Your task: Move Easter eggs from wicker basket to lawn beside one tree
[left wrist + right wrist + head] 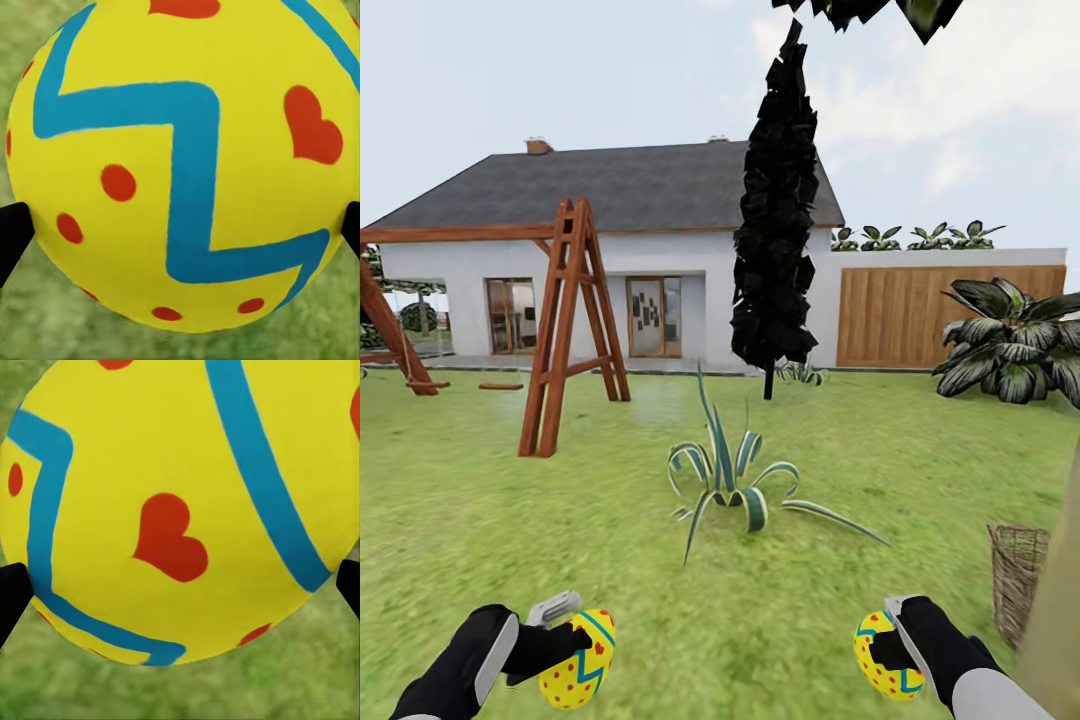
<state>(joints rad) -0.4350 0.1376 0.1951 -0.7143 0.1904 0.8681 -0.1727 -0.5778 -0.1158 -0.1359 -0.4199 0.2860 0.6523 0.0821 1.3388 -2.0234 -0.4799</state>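
Two arms reach in low at the front of the head view, each carrying an egg over the lawn (480, 500). That grass runs back to a white house (610, 270) with a dark roof, past a wooden swing frame (560, 330), a black-leaved tree (775, 200) and a striped agave (725, 480). A pale trunk (1060, 600) rises along the right edge, close to the robot, with the wicker basket (1017, 590) standing just beside it, partly hidden behind it.

The left end effector (565, 640) is closed around a yellow egg (580, 660), its dark fingertips (11, 236) pressing both flanks in the wrist view. The right end effector (887, 640) likewise grips a second egg (885, 655), fingertips (11, 596) on either side.

Judging progress: two of the three eggs are out of the basket and in hand, neither yet set down. Whether the third remains inside the basket cannot be told, since its interior is hidden. What remains, by my reading, is placing both eggs beside one tree, then fetching the last one.
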